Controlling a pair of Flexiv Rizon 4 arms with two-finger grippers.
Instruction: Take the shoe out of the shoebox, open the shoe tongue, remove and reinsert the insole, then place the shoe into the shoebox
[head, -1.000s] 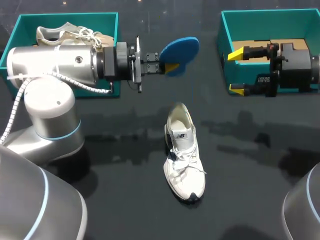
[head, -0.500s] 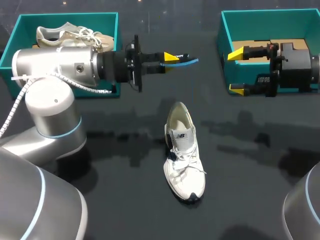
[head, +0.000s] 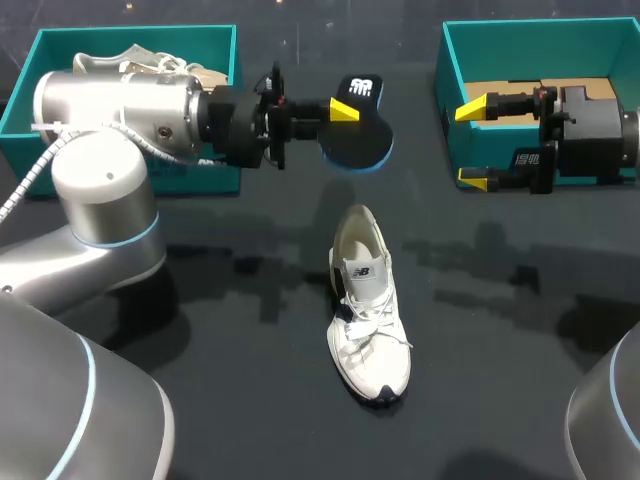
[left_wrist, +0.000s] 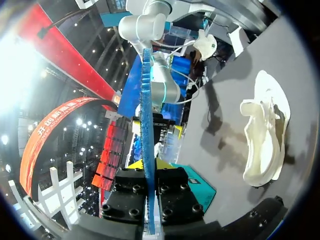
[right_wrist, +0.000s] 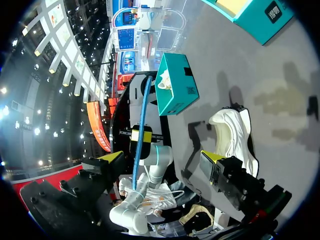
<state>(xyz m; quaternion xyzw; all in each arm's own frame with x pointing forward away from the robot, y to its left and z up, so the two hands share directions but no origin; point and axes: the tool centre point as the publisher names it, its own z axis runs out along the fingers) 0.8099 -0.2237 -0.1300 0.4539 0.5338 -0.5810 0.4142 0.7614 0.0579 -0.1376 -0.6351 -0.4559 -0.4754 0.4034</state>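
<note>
Left gripper (head: 345, 112), clamping the insole (head: 362, 142), hangs far of the shoe (head: 368, 330), which lies near-to-far, heel seemingly toward it

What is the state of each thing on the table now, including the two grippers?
insole: held in the air, dark side up.
left gripper: shut on the insole.
right gripper: open, empty, over the right shoebox.
white shoe: out of the box, upright on its sole on the table.
left shoebox: open, a second shoe inside.
right shoebox: open, no shoe seen inside.
</note>
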